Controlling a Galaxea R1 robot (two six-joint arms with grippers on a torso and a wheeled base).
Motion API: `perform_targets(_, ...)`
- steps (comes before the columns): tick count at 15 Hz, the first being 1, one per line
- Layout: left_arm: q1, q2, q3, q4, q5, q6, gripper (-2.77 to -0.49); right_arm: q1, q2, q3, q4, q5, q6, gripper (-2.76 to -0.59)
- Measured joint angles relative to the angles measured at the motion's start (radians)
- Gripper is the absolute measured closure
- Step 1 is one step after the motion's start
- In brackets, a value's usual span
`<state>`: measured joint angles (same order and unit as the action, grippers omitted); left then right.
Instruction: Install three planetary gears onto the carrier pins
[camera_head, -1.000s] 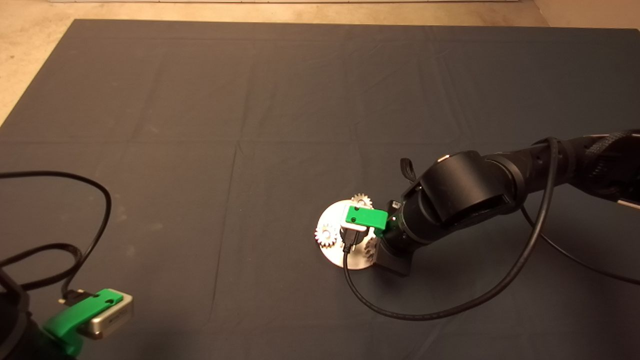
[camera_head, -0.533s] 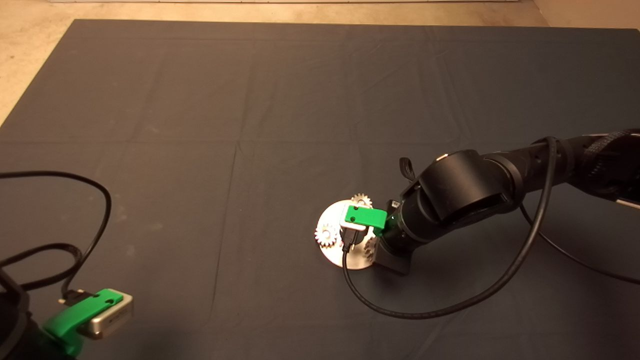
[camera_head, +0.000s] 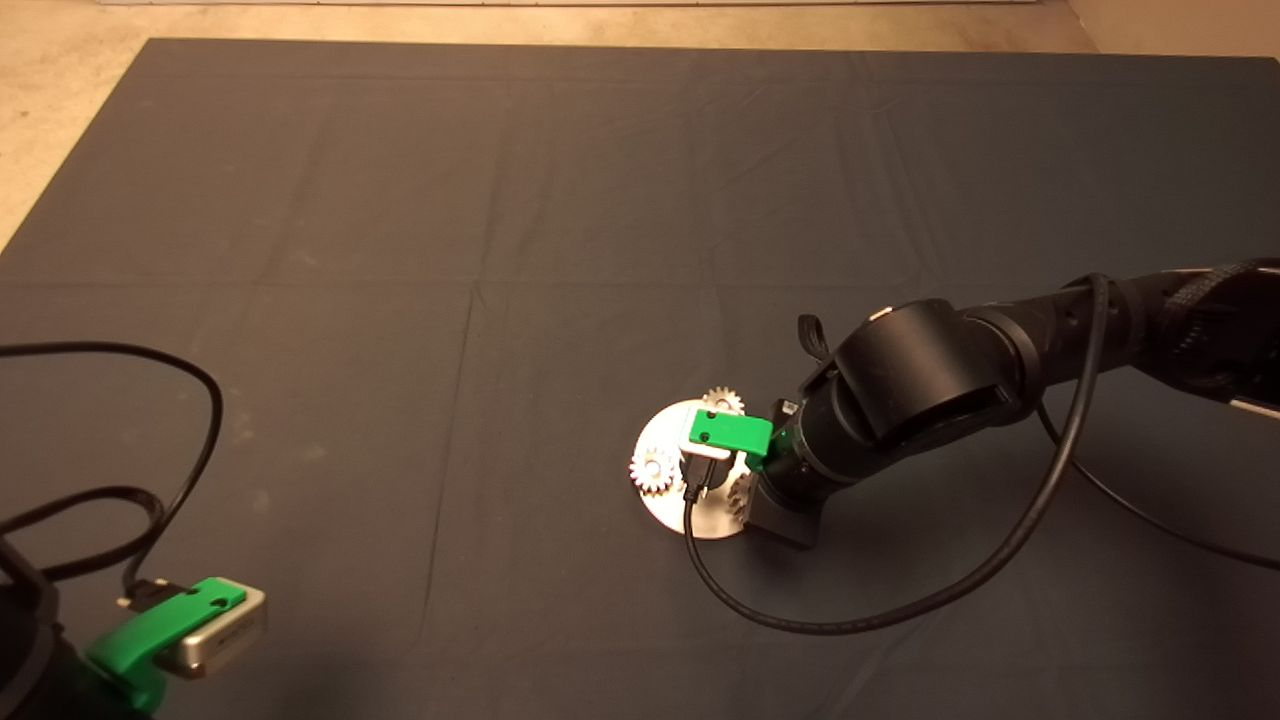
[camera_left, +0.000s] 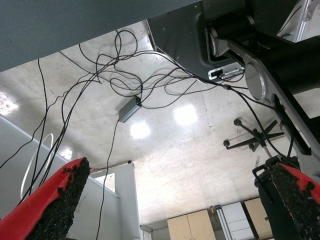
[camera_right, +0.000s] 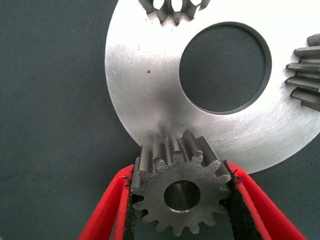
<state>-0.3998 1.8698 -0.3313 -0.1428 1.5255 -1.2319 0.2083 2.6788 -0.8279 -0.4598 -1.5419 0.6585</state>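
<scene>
Right between the red fingers (camera_right: 107, 212) of the right gripper (camera_right: 181, 200) sits one of the planetary gears, the held gear (camera_right: 181, 192), pinched by its teeth on both sides with its centre bore facing the wrist camera. Its far teeth overlap the near rim of the shiny disc (camera_right: 145, 85), beside the disc's large central hole (camera_right: 225, 67). Whether a carrier pin fills the bore cannot be told, and no pin shows bare in either view.

Beyond the fingers, two more gears sit at the disc's edge: a second gear (camera_right: 175, 10) at the far rim and a third gear (camera_right: 306, 70) off to one side, both cut off by the picture's border. In the head view these show as the second gear (camera_head: 654, 470) and the third gear (camera_head: 722, 401), and the right gripper (camera_head: 742, 497) is down at the disc (camera_head: 664, 432) on the dark mat (camera_head: 500, 250).

Away from all this, the left gripper (camera_head: 150, 630) waits at the mat's lower left edge, its fingers (camera_left: 55, 200) spread wide apart over a floor with tangled cables (camera_left: 100, 85).
</scene>
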Motion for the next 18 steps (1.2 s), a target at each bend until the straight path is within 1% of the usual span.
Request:
perform_targets(5,0.0,0.0,0.0,0.0,0.0,0.0,-2.62,0.003,0.002,0.0,0.0,0.0,0.0,-1.05)
perform_targets(8,0.0,0.0,0.0,0.0,0.0,0.0,-2.62,0.027,0.012,0.0,-0.002,0.004,0.0,-1.05)
perform_targets(10,0.0,0.0,0.0,0.0,0.0,0.0,-2.62,0.033,0.012,0.0,-0.003,0.005,0.0,-1.05)
perform_targets(18,0.0,0.0,0.0,0.0,0.0,0.0,-2.62,0.034,0.011,0.0,-0.004,0.005,0.0,-1.05)
